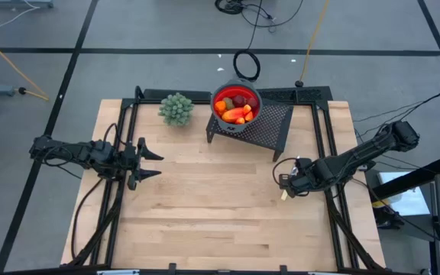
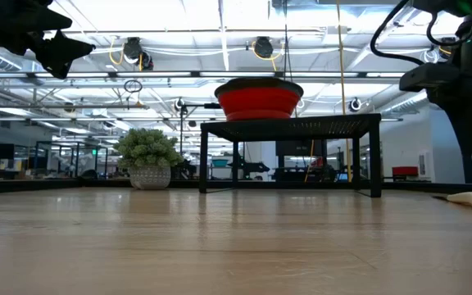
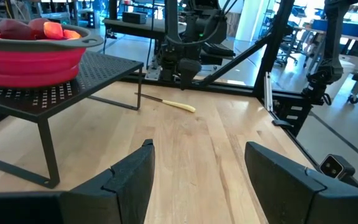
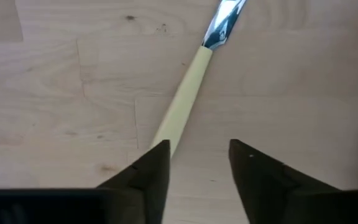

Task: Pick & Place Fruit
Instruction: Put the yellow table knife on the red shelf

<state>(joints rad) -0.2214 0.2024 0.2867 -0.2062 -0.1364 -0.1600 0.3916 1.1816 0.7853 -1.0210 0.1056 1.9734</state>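
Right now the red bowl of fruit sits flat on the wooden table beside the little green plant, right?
Not quite: the red bowl of fruit sits up on a black mesh stand, not flat on the table. The low view shows it. The green plant is beside it.

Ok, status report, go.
Left gripper open, idle over table's left. Right gripper open just above the cream-handled knife lying flat on the table. Fruit in red bowl on black rack. Nothing blocking.
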